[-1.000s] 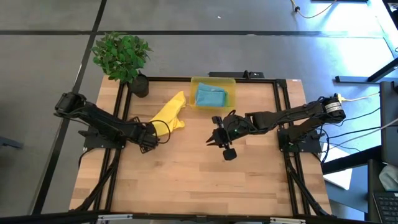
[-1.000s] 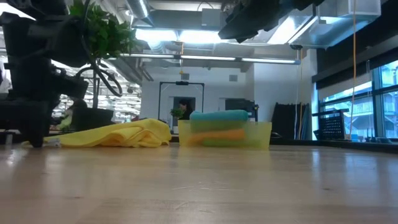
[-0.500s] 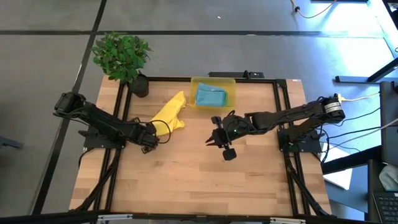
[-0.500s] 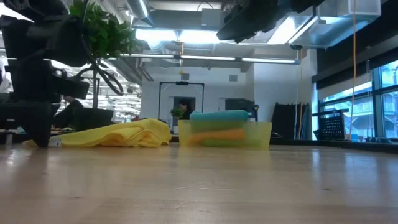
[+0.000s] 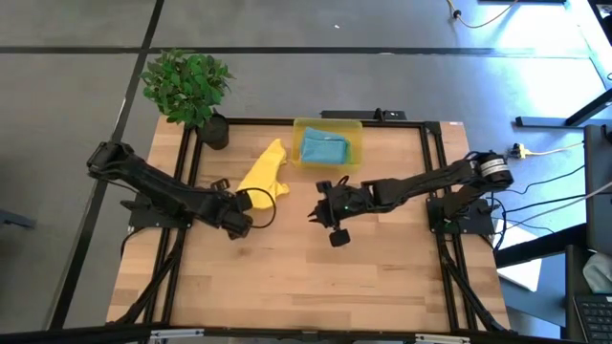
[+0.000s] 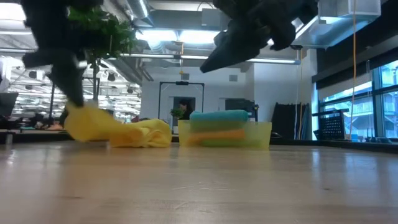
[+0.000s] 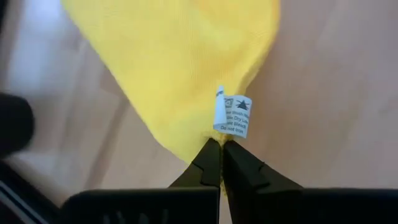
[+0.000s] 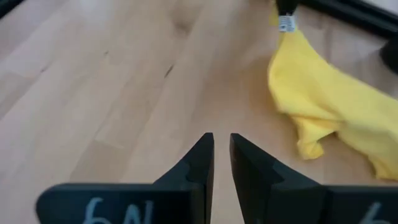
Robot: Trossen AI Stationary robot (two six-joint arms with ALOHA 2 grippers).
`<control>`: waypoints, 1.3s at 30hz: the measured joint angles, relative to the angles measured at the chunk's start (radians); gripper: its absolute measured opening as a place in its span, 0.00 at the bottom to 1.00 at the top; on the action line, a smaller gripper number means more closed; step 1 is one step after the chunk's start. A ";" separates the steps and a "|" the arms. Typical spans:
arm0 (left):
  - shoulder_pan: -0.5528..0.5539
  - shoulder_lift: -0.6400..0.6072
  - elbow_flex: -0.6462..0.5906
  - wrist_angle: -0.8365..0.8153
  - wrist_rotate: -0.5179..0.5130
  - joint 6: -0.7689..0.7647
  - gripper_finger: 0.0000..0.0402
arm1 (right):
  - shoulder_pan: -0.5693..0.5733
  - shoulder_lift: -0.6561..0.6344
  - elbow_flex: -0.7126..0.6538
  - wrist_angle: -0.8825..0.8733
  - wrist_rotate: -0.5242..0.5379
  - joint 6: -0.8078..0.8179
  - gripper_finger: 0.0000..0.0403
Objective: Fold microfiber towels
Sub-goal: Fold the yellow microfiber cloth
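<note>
Presently logged, 1 light wooden slatted counter [image 5: 306, 277] with a black frame.

Item 1: crumpled yellow microfiber towel [image 5: 265, 173], lying on the counter near the far edge, beside the bin. Its near corner, bearing a small white care label [image 7: 232, 115], is lifted off the wood and pinched in the left claw [image 7: 221, 163], whose 2 dark fingers are pressed together on the fabric.

Item 2: translucent yellow plastic bin [image 5: 298, 127], rectangular, at the far middle of the counter. Contents: folded light teal-blue microfiber towel [image 5: 325, 148] on top; in the low view an orange towel [image 6: 217, 135] and a green towel [image 6: 219, 143] show beneath it through the wall.

Item 3: right claw [image 8: 221, 163], raised above the middle of the counter, clear of the yellow towel, pinching nothing; its fingers stand nearly together with a narrow gap between them.

Item 4: green leafy potted plant [image 5: 187, 86] in a dark pot, at the far left corner.
</note>
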 joint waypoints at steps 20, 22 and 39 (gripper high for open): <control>-0.016 -0.001 0.539 -0.124 -0.267 0.311 0.00 | 0.000 0.062 0.000 0.251 0.127 0.074 0.22; -0.009 -0.001 0.566 -0.123 -0.275 0.335 0.00 | -0.002 0.082 -0.001 0.261 0.127 0.077 0.27; 0.018 -0.002 0.578 -0.144 -0.274 0.347 0.00 | -0.017 0.362 -0.002 0.603 0.184 0.320 0.54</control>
